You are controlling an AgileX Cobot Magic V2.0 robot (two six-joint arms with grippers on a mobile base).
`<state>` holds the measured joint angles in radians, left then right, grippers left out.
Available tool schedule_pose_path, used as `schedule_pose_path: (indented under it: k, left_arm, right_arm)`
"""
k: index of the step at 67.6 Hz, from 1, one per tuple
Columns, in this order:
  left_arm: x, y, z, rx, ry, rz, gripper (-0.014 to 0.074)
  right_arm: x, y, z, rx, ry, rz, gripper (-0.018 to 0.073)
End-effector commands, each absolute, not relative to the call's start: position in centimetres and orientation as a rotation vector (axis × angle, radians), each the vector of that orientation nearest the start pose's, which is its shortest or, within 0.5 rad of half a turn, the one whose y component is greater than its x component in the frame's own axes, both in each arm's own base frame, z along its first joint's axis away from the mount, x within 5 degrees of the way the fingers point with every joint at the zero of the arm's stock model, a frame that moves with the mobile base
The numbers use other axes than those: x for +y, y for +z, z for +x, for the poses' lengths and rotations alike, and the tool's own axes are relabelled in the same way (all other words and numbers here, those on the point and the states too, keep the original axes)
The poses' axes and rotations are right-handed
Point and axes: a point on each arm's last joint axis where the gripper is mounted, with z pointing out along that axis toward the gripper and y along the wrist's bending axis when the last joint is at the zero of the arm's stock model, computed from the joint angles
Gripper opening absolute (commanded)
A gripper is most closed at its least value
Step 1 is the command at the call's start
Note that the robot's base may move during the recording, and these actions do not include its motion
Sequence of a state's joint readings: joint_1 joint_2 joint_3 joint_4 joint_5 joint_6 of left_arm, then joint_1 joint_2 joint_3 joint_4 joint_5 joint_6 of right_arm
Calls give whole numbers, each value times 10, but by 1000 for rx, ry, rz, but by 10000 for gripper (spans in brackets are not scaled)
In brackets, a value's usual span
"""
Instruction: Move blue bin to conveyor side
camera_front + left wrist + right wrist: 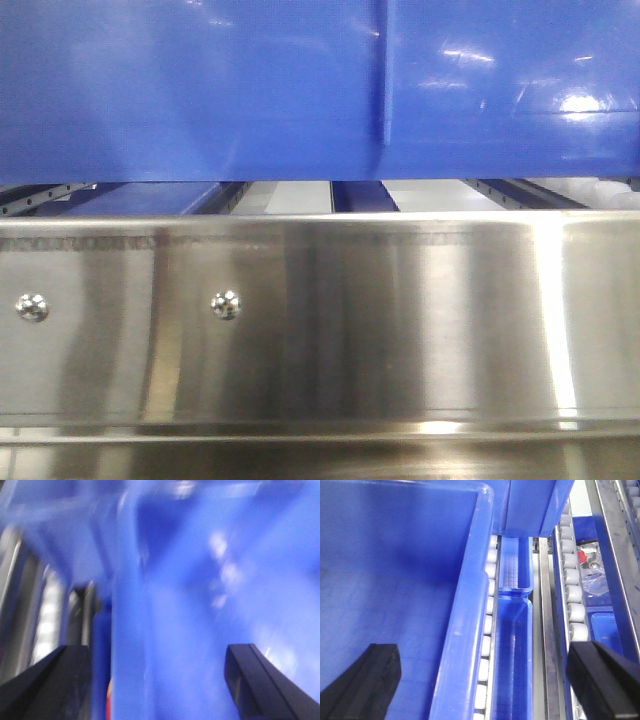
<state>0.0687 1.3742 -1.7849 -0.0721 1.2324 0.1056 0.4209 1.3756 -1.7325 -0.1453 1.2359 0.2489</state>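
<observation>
The blue bin (300,90) fills the top of the front view, its glossy wall hanging just above a steel rail. In the right wrist view I look down into the blue bin (395,590). My right gripper (480,680) is open and straddles its right rim (470,610), one finger inside and one outside, neither touching it. The left wrist view is blurred. My left gripper (157,680) is open there, with a blue bin wall (190,630) filling the gap between its fingers. The conveyor side is a blurred strip at the left edge of that view.
A shiny stainless-steel rail (320,320) with two bolts crosses the front view. White rollers (487,630) run beside the bin. Smaller blue bins (512,645) sit on a lower level. Another roller row (572,585) and a crate with red parts (590,560) lie to the right.
</observation>
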Motion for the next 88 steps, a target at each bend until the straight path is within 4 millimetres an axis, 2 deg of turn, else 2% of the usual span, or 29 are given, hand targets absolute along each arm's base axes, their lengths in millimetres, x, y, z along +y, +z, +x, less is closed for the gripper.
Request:
schedule_pose_path:
  k: [1,11,22,36,60,88]
  left_arm:
    - [19,496,259,2257,10,42,445]
    - [32,491,264,2273,44,26,492]
    - [30,483,276,2296,-23,45,604]
    - [30,476,281,2319,-44,44,601]
    - [33,440,291,2446,-43,40,601]
    - [34,431,300,2476,-53,37,601]
  right_arm:
    - [97,472,247,2331,142,-190,558]
    - [97,472,247,2331,142,-190,558]
    - [97,472,247,2333,149,-173,558]
    - [97,471,248,2338,150,-167,558]
    - [107,453,267,2401,141,-161,558]
    - [117,430,289,2477,124,-143,558]
